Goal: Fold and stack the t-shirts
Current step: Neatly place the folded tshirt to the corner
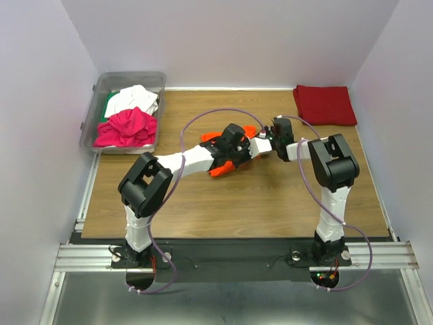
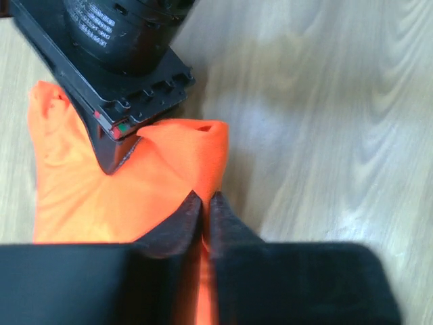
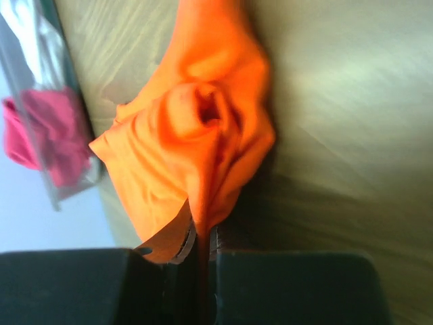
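Note:
The bright orange t-shirt (image 1: 218,169) lies bunched in the middle of the table, mostly hidden under my left arm. My left gripper (image 2: 204,203) is shut on a fold of the orange shirt (image 2: 95,196). My right gripper (image 3: 203,230) is shut on another edge of the orange shirt (image 3: 196,128), close to the left one; its black housing (image 2: 115,61) shows in the left wrist view. The dark red t-shirt (image 1: 325,103) lies folded at the back right. Magenta (image 1: 126,127), white (image 1: 134,100) and green (image 1: 108,108) t-shirts are in the bin.
The clear plastic bin (image 1: 92,122) stands at the back left corner; it also shows in the right wrist view (image 3: 40,142). White walls enclose the wooden table (image 1: 237,203) on three sides. A metal rail runs along the near edge.

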Robot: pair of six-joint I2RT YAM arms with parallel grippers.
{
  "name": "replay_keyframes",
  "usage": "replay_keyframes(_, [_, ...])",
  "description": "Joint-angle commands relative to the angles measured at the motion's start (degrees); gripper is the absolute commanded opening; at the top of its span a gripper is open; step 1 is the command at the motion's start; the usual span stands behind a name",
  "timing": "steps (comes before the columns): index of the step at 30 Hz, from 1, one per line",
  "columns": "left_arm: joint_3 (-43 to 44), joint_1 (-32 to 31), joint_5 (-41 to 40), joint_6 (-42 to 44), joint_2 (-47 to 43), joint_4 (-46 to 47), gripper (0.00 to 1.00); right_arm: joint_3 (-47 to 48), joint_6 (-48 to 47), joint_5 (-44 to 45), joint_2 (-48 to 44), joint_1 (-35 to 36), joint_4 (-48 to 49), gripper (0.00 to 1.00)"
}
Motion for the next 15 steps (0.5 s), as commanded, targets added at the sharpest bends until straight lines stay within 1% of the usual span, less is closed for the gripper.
replay_keyframes(1, [1.75,2.68,4.07,-5.13,-5.54,-1.35,0.32,9.46,-16.61,2.08,-1.55,-0.17,-11.06,0.01])
replay_keyframes(2, [1.13,3.3,4.52,-5.48,-6.87,-1.79,0.36,11.04,-22.47,2.44,-3.04,-0.7,-13.43,0.0])
replay_keyframes(3, [0.08,4.43,5.13,-5.57,-8.19,-2.93,0.42,12.27,-25.49,2.96,-3.66,-1.74,-14.84,0.01])
replay_keyframes(4, [-0.45,4.88,5.66,-5.57,-10.73,-4.68,0.43,13.68,-32.39,3.49,-3.93,-2.36,-18.34,0.01])
replay_keyframes(6, [-2.55,5.93,6.19,-5.31,-14.25,-6.79,0.43,18.58,-39.2,3.32,-3.67,-4.55,-21.96,0.01])
replay_keyframes(7, [-3.0,6.11,6.19,-5.05,-14.97,-7.76,0.43,19.74,-44.54,3.14,-3.41,-5.44,-23.54,0.01])
replay_keyframes(8, [-3.79,6.64,6.36,-4.78,-15.67,-9.6,0.54,22.63,-46.94,2.97,-2.27,-6.93,-24.26,0.01])
replay_keyframes(9, [-4.14,6.64,6.45,-4.52,-16.2,-10.31,0.6,24.13,-49.49,2.97,-1.48,-7.64,-25.22,0.0])
replay_keyframes(10, [-4.32,7.25,7.15,-4.17,-17.16,-11.11,0.64,26.15,-54.13,3.31,-0.51,-8.25,-27.84,0.01])
replay_keyframes(11, [-4.58,7.69,7.59,-4.08,-17.61,-11.81,0.69,27.82,-55.83,3.49,0.28,-8.87,-28.65,0.01])
replay_keyframes(12, [-4.85,7.96,7.77,-4.17,-17.96,-12.69,0.71,31.15,-57.23,3.41,1.07,-10.35,-29.44,0.01])
replay_keyframes(14, [-5.02,8.75,7.69,-4.78,-18.66,-13.13,0.72,34.77,-61.1,2.62,3.8,-11.68,-31.99,0.01])
replay_keyframes(15, [-5.2,8.93,7.6,-4.96,-19.01,-13.48,0.73,38.52,-62.16,1.92,4.76,-12.99,-32.78,0.01])
